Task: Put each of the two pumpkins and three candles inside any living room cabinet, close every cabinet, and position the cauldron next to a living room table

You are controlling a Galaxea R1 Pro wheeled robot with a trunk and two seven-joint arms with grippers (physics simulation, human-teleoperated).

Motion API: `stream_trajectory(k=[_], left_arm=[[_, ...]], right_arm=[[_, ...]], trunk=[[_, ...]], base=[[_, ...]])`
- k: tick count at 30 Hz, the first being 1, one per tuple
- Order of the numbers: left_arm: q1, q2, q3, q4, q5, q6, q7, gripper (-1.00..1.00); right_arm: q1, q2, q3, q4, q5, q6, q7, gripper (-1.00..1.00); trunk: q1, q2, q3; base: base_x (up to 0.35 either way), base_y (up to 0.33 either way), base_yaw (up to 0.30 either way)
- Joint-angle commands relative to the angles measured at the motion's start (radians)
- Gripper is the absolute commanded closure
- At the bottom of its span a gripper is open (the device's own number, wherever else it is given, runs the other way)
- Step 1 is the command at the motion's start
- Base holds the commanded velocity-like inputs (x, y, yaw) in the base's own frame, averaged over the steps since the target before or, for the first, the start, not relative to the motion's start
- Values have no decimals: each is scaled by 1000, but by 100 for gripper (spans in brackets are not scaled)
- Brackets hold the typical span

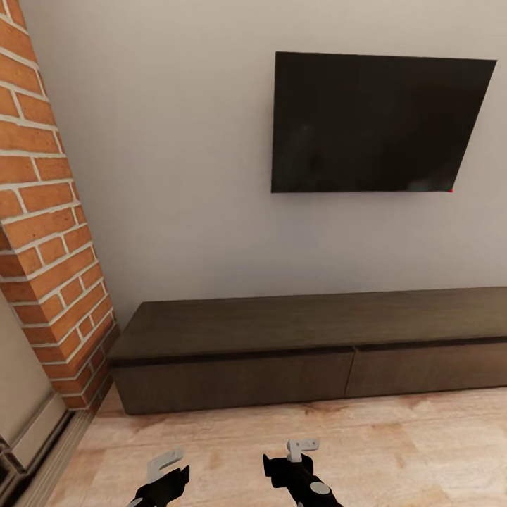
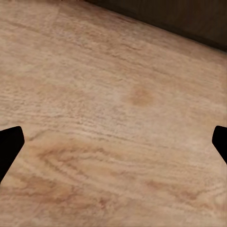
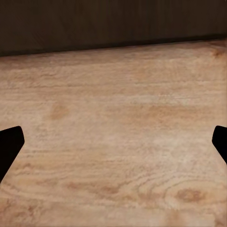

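We are facing the cabinet (image 1: 310, 352), the long, low, dark brown unit that runs along the base of the grey wall under the television (image 1: 373, 123); its long axis lies across our view, from beside the brick column (image 1: 49, 232) off to our right past the picture's edge. It sits ahead of both arms, across a strip of bare wooden floor (image 1: 394, 443), and the two drawer fronts we can see look flush and shut, with the seam between them a little to the right of our centre. The left gripper (image 1: 167, 470) and the right gripper (image 1: 292, 461) hang low at the near edge of the head view, both empty. In each wrist view the dark fingertips (image 2: 10, 144) sit at opposite edges with plain floor between them, so we read both grippers as spread wide and holding nothing. The right wrist view looks squarely at the foot of the cabinet (image 3: 113, 23), while the left sees only a corner of it (image 2: 189, 19) at a slant. We judge the right arm slightly better lined up with the left-hand drawer front, though neither is close enough to reach it yet. No pumpkins, candles or cauldron are in sight here.
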Motion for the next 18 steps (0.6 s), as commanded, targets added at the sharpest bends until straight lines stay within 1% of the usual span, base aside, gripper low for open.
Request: stream_trajectory(k=[1, 5, 7, 9, 11, 14, 18], left_arm=[[0, 0, 0, 0, 10, -1, 2, -100], [0, 0, 0, 0, 9, -8, 0, -100], [11, -12, -12, 11, -2, 4, -11, -100], [10, -21, -23, 22, -4, 15, -23, -100], [6, -18, -29, 34, -1, 26, -34, -100], [2, -7, -35, 32, 0, 43, -51, -100], [1, -5, -35, 32, -2, 65, -73, -100]], right_arm=[[-1, -1, 8, -1, -10, -1, -8, -100], [-1, -2, 8, -2, -12, 0, -9, -100], [6, -1, 10, 9, -7, 10, -9, -100], [6, -1, 10, 21, -7, 9, -9, -100], [5, -1, 9, 32, -9, 8, -9, -100], [3, 1, 8, 49, -24, 3, -7, -100], [3, 1, 7, 71, -46, 0, -5, -100]], trunk=[[0, 0, -1], [0, 0, -1], [0, 0, -1], [0, 0, -1], [0, 0, -1], [0, 0, -1], [0, 0, -1]], base=[[43, 12, 0], [16, 5, 0], [0, 0, 0], [0, 0, 0], [0, 0, 0], [0, 0, 0], [0, 0, 0]])
